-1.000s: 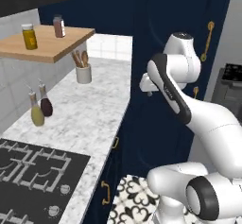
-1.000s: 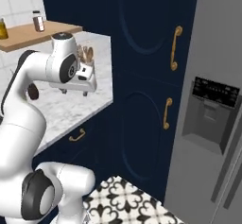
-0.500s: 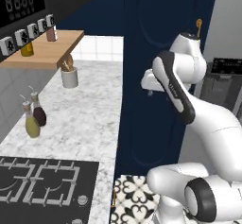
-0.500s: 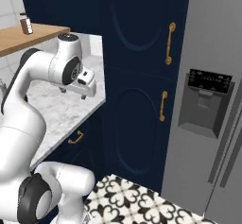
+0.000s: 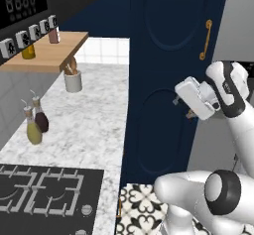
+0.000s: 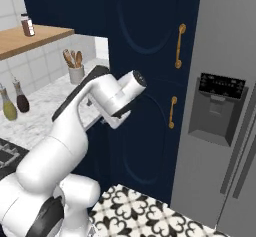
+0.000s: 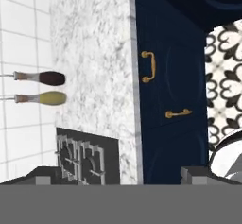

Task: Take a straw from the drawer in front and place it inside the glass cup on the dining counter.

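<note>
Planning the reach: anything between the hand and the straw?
Yes. The open hand hangs in the air facing shut dark navy drawer fronts with brass handles under the white-grey marble worktop. No straw is visible; a closed front would have to be pulled open first.

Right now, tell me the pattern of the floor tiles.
The floor tiles are white with a black floral motif, clearest in the right base view.

Left base view: from behind and left of the arm, facing the marble table and navy door. Right base view: from the right, sharing both. Hand view: rolled sideways, looking down, table at upper left.
</note>
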Motion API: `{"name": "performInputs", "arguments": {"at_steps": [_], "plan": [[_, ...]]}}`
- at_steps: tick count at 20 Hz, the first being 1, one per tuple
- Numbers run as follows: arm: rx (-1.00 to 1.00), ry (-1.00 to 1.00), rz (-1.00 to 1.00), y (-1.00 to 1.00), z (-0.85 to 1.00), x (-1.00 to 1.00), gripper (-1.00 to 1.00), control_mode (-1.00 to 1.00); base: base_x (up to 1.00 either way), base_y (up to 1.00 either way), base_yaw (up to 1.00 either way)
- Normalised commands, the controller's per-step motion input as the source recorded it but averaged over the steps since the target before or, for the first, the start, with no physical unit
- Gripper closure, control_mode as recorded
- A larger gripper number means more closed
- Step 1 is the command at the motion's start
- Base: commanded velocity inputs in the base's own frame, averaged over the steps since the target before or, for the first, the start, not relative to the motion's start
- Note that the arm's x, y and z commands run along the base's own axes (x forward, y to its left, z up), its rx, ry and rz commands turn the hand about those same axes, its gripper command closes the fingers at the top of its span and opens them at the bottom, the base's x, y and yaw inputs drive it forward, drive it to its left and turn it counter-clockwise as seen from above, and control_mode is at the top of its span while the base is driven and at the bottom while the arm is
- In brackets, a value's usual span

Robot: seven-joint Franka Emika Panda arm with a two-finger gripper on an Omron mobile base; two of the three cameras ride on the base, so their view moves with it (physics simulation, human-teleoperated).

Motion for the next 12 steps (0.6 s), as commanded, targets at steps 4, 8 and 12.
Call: {"name": "performInputs", "arguments": {"at_steps": [4, 8, 12], "plan": [[0.21, -0.01, 0.05, 0.05, -0.93, 0.39, -1.00, -1.00, 0.00, 0.00, 0.00], [0.04, -0.08, 0.11, 0.27, -0.84, 0.36, -1.00, -1.00, 0.00, 0.00, 0.00], [0.07, -0.02, 0.10, 0.41, -0.93, 0.40, -1.00, -1.00, 0.00, 0.00, 0.00]]}}
